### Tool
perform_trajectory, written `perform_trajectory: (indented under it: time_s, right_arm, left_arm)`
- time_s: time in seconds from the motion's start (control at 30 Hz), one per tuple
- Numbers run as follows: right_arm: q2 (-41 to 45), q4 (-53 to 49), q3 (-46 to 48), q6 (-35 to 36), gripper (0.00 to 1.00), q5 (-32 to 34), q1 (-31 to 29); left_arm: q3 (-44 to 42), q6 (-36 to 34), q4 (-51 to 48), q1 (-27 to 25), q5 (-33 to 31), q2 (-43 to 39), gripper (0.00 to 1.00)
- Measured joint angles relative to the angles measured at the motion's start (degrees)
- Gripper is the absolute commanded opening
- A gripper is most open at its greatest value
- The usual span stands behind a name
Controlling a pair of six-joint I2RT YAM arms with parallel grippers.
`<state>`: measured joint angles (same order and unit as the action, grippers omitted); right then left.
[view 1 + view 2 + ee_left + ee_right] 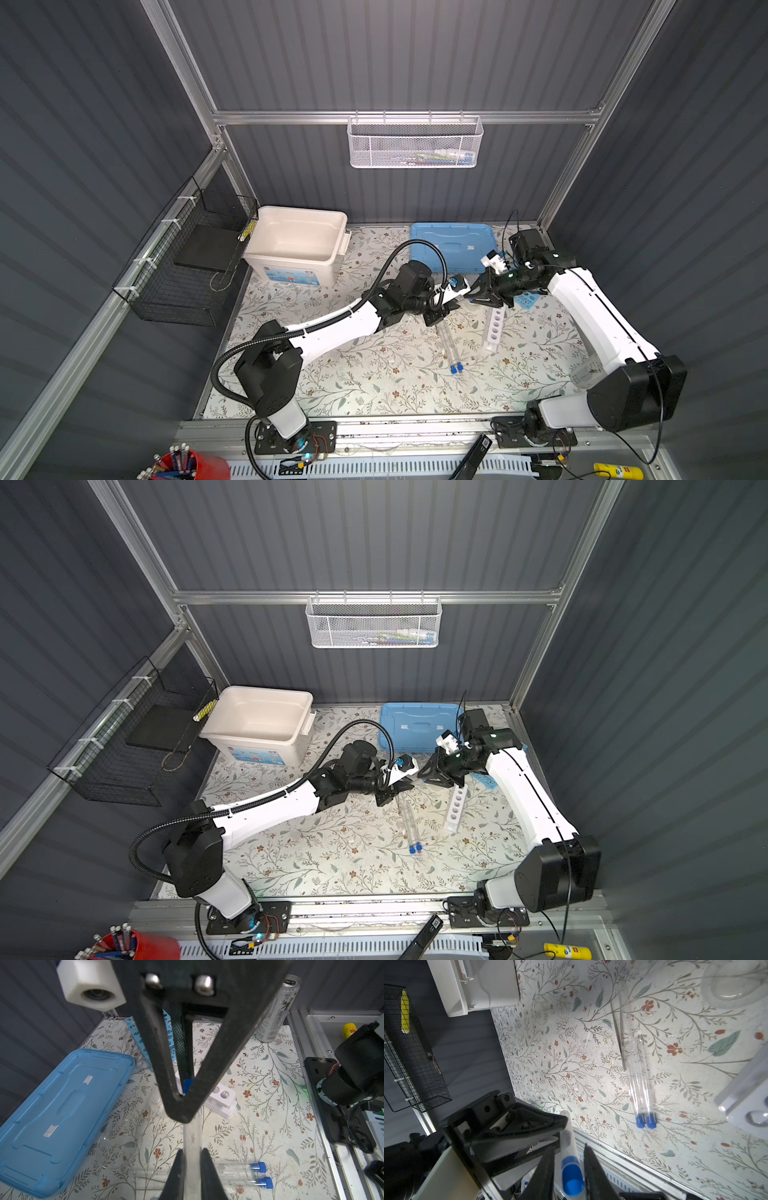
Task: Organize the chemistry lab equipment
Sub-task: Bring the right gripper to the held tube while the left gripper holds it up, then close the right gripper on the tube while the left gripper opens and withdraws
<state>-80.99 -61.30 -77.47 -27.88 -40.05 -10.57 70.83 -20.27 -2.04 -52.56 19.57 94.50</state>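
Likely light, slick, fragile tube (192, 1136) is clamped in left gripper (192, 1152) fingers; right gripper (569, 1147) fingers flank its grippier blue cap (572, 1176), contact unclear.

One blue-capped tube (567, 1142) was held in the air — two more tubes (451, 349) lay side by side near the white rack (495, 328).

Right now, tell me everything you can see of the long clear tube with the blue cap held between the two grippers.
The long clear blue-capped tube is a slim, transparent cylinder, seemingly empty, closed at one end by a blue cap. It is held in the air above the floral mat, touching nothing on it. The left gripper is shut on its clear end. The right gripper flanks the cap, contact uncertain.
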Motion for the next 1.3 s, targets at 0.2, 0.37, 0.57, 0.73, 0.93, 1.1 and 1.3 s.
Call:
perform_trajectory:
  time_s: [0.2,0.37,0.57,0.73,0.93,1.1,1.3]
  right_arm:
    - [0.00,0.00,0.02,0.17,0.21,0.07,-0.13]
    - [0.00,0.04,0.02,0.39,0.18,0.31,-0.33]
    - [0.00,0.26,0.17,0.83,0.15,0.46,-0.50]
    - [0.00,-0.07,0.31,1.01,0.12,2.80,-0.70]
    - [0.00,-2.49,-1.66,1.92,0.11,10.69,-0.74]
    - [0.61,-5.07,-2.82,3.06,0.11,19.34,-0.72]
    - [3.08,-8.04,-2.12,3.93,0.11,26.03,0.61]
  left_arm:
    - [0.00,0.00,0.00,0.00,0.00,0.00,0.09]
    - [0.00,0.00,0.00,0.00,0.00,0.00,0.16]
    - [-0.09,0.35,0.37,0.00,-0.02,0.00,0.33]
    - [-0.13,0.85,0.87,0.00,0.11,0.00,0.55]
    - [-0.20,1.46,0.31,0.00,0.63,-0.61,0.75]
    - [-1.51,3.61,-0.20,0.98,0.68,-4.07,0.89]
    - [-2.23,7.48,-1.66,4.11,0.33,-6.73,1.00]
